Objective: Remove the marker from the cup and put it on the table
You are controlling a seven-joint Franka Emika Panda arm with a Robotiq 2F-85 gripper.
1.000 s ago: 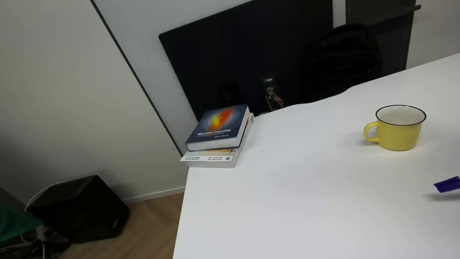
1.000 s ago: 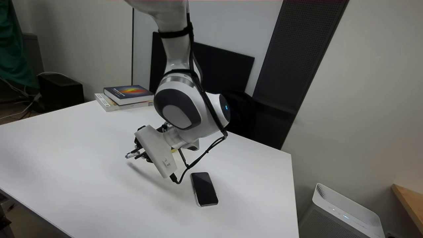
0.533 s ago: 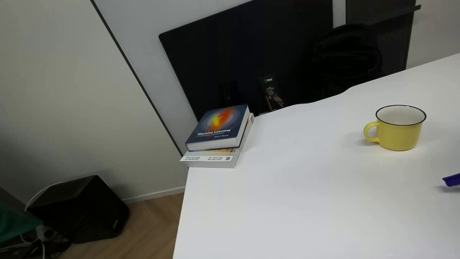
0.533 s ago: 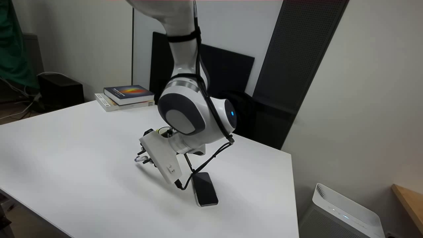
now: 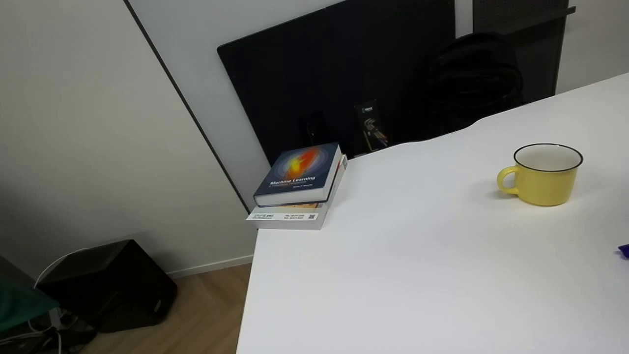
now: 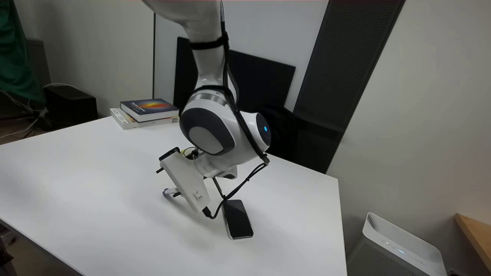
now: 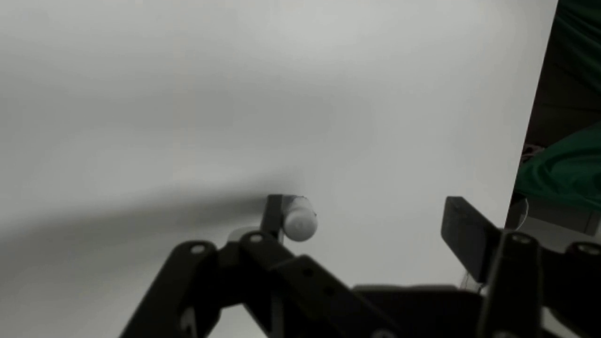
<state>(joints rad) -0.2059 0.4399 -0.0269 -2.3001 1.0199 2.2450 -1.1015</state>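
In an exterior view, the right edge cuts your marker point(image 5: 624, 251) to its blue tip; in an exterior view, your arm point(image 6: 207, 134) hides most of the cup point(image 6: 182, 152). Whether the marker touches the counter point(image 6: 88, 184), you can't tell.

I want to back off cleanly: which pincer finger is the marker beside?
The finger at the wrist view's left: the marker shows beside it, with a wide gap to the other finger.

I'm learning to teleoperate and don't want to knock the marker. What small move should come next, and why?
Probably ease the gripper straight back, away from the table, without sideways motion. It is wide open, and the marker, out of the cup, sits right beside one finger, possibly touching. The marker seems to be down on the table, though contact is hard to confirm.
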